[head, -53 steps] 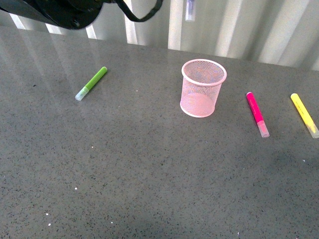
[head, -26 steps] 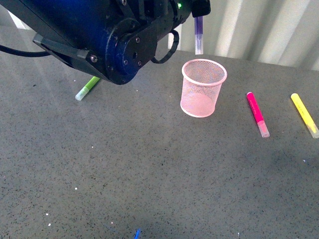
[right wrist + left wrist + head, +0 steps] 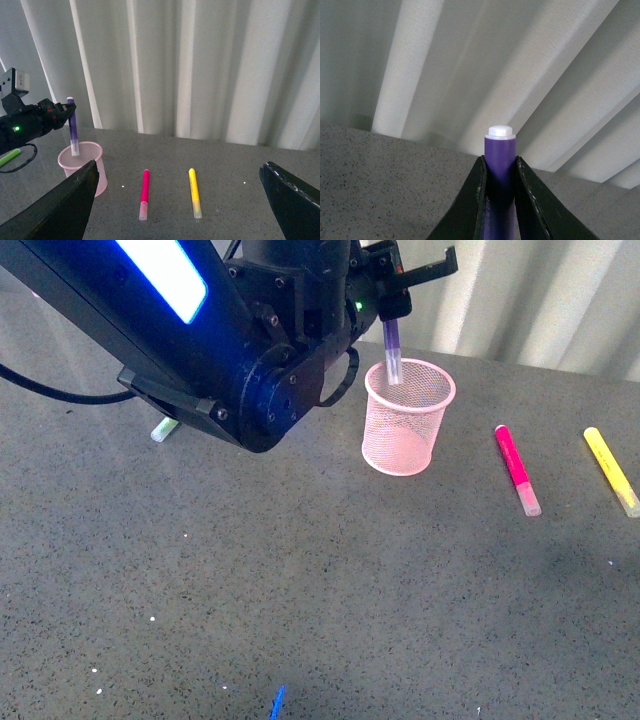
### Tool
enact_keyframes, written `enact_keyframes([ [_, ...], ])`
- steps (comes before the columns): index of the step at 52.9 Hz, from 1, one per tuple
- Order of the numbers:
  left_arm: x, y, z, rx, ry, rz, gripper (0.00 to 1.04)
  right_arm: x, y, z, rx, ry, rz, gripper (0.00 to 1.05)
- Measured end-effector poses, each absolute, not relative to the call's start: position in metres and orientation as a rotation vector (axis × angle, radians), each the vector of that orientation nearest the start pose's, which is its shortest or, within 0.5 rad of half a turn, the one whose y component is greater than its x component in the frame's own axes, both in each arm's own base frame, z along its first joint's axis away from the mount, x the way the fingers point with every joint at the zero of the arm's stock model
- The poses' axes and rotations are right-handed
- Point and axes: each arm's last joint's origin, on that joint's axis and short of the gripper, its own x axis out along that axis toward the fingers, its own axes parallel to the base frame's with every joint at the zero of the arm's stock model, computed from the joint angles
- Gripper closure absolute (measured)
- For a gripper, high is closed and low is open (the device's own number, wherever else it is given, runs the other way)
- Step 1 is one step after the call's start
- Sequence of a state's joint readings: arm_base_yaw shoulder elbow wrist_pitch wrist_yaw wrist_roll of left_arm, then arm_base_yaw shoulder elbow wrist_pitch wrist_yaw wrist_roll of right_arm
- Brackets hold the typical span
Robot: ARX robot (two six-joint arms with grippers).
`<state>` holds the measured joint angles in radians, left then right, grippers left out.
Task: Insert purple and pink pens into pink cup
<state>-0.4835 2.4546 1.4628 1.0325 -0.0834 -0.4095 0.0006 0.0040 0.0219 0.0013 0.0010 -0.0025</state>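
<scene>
My left gripper is shut on the purple pen and holds it upright, cap down, with the cap just inside the mouth of the pink cup. In the left wrist view the purple pen stands clamped between the two black fingers. The pink pen lies flat on the table right of the cup. In the right wrist view I see the purple pen, the pink cup and the pink pen. My right gripper is open and empty, above the table.
A yellow marker lies right of the pink pen, near the table's right edge. A lime-green marker lies left of the cup, mostly hidden by my left arm. A pale corrugated wall stands behind the grey table.
My left arm has swung in from the upper left and come down. The purple pen has dropped from above the cup until its cap dips into the cup's mouth.
</scene>
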Motion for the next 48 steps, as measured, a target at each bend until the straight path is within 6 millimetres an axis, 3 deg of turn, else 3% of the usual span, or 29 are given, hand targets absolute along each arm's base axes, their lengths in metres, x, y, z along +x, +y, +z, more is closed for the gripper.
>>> enact_keyframes([
  [13,0.445,-0.238,0.100,-0.426,0.051,-0.411,0.92,0.097,0.000,0.171,-0.002,-0.019,0.000,0.07],
  [20,0.444,-0.237,0.098,-0.422,0.059,-0.420,0.70,0.097,0.000,0.171,-0.002,-0.019,0.000,0.07],
  [32,0.439,-0.230,0.094,-0.414,0.075,-0.415,0.17,0.097,0.000,0.171,-0.002,-0.019,0.000,0.07],
  [35,0.437,-0.228,0.097,-0.413,0.079,-0.422,0.09,0.097,0.000,0.171,-0.002,-0.019,0.000,0.07],
  [37,0.436,-0.226,0.098,-0.410,0.087,-0.430,0.05,0.097,0.000,0.171,-0.002,-0.019,0.000,0.07],
  [44,0.424,-0.216,0.119,-0.383,0.145,-0.486,0.07,0.097,0.000,0.171,-0.002,-0.019,0.000,0.07],
  [48,0.408,-0.202,0.145,-0.358,0.170,-0.555,0.07,0.097,0.000,0.171,-0.002,-0.019,0.000,0.07],
])
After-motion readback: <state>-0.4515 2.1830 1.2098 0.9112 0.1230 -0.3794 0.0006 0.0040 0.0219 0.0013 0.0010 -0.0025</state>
